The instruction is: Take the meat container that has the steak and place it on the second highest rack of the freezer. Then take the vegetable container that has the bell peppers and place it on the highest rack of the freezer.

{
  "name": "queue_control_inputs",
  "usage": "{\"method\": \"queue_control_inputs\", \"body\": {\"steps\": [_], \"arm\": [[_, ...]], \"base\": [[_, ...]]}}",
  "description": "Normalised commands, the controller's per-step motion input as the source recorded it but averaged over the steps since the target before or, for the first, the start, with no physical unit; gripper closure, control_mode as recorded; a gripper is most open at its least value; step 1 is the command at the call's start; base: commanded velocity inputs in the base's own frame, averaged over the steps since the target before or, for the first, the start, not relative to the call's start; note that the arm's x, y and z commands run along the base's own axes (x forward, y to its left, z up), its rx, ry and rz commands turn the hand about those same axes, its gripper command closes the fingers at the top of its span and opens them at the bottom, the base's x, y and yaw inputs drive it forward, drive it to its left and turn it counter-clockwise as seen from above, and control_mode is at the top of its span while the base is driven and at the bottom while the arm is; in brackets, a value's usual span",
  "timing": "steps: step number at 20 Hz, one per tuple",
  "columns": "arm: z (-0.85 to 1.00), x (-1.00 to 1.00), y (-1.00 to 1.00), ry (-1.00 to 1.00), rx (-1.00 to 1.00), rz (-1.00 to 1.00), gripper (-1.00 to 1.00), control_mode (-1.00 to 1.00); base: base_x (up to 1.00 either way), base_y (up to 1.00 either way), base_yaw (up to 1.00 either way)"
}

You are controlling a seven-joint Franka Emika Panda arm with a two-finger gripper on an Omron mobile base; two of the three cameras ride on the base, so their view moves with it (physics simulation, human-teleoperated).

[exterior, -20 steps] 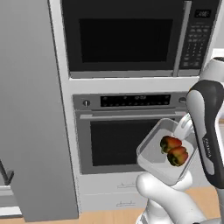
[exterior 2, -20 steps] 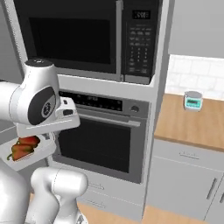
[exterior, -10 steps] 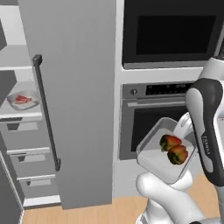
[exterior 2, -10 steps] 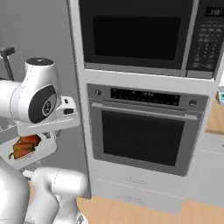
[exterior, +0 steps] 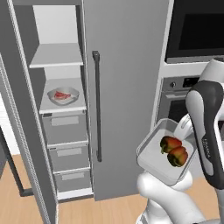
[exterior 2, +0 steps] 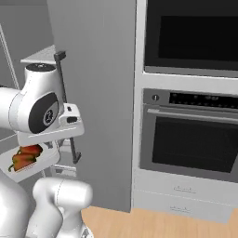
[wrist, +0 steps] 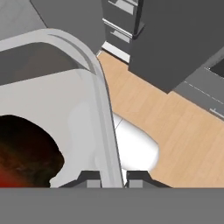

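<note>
- The freezer [exterior: 124,87] is a tall grey unit; its door with the long dark bar handle [exterior: 96,105] stands beside an open inner part on the left, where white shelves and three grey drawers [exterior: 68,151] show.
- To the right of the freezer stands a built-in oven [exterior 2: 190,139] with a dark window, and above it a second dark-windowed appliance [exterior 2: 190,37].
- The floor [wrist: 175,127] is light wood.
- The highest rack [exterior: 57,54] is the upper white shelf inside the freezer, and nothing lies on it.
- On the shelf just below it rests a clear container [exterior: 64,96] with the steak [exterior: 62,94] inside, a small red piece of meat.
- The vegetable container [exterior: 162,152] is a clear shallow tray, held up in the air in front of the robot, to the right of the freezer door and well apart from the shelves.
- The bell peppers [exterior: 174,151] lie inside this tray, two red-orange ones touching each other, with dark tops.
- The gripper [wrist: 113,177] holds the tray by its rim: in the hand view the rim passes between the two fingertips [wrist: 89,177], which are clamped on it from both sides.
</note>
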Motion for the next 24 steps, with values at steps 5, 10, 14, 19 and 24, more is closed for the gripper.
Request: {"method": "queue_control_inputs", "body": {"steps": [5,10,14,19,24], "arm": [[0.00,0.00,0.00,0.00,0.00,0.00,1.00,1.00],[0.00,0.00,0.00,0.00,0.00,0.00,1.00,1.00],[0.00,0.00,0.00,0.00,0.00,0.00,1.00,1.00],[0.00,0.00,0.00,0.00,0.00,0.00,1.00,1.00],[0.00,0.00,0.00,0.00,0.00,0.00,1.00,1.00]], "base": [[-0.01,0.65,-0.27],[0.17,0.21,-0.35],[0.41,0.34,-0.26],[0.23,0.58,-0.10],[0.20,0.54,-0.02]]}}
